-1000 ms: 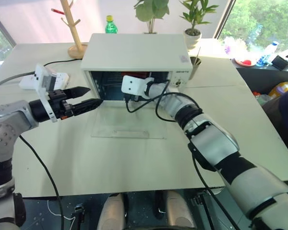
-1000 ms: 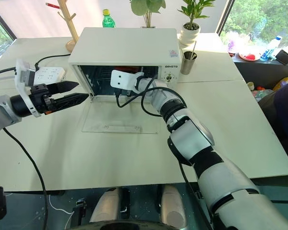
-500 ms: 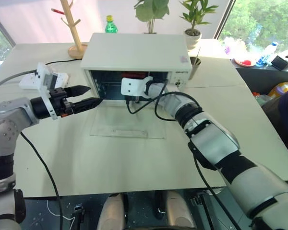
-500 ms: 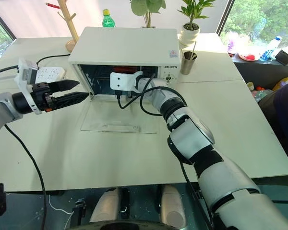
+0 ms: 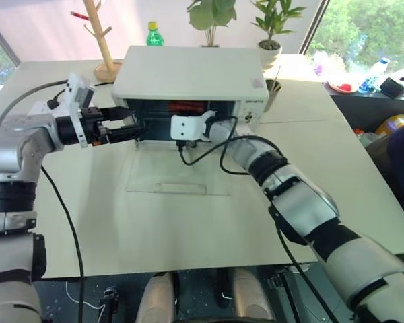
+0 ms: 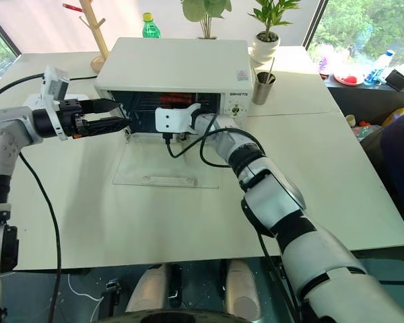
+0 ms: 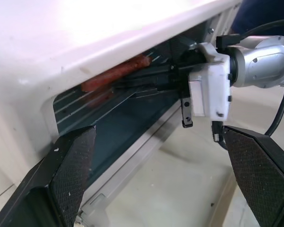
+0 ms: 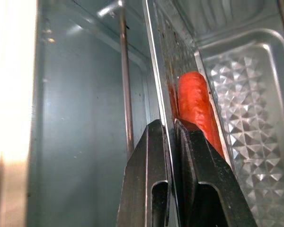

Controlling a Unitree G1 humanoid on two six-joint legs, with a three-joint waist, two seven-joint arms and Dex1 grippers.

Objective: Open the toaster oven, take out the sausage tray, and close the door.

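Note:
The white toaster oven [image 5: 188, 70] stands at the back middle of the table. Its glass door [image 5: 178, 176] lies open, flat on the table in front of it. Inside, the silvery sausage tray [image 8: 246, 94] carries a reddish sausage [image 8: 196, 109]. My right gripper [image 8: 169, 124] reaches into the oven mouth and is shut on the tray's thin front rim. At the oven's left front corner my left gripper [image 5: 131, 120] is open, its fingers [image 7: 71, 165] spread wide and holding nothing.
A wooden stand [image 5: 106, 40] and a green bottle [image 5: 155, 35] are behind the oven on the left. Potted plants [image 5: 273, 33] and a metal cup [image 5: 275, 91] sit to its right. A white power strip [image 5: 40, 111] lies at the far left.
My left arm has swung forward to the oven's left front corner, still open. The right hand has stayed in the oven mouth.

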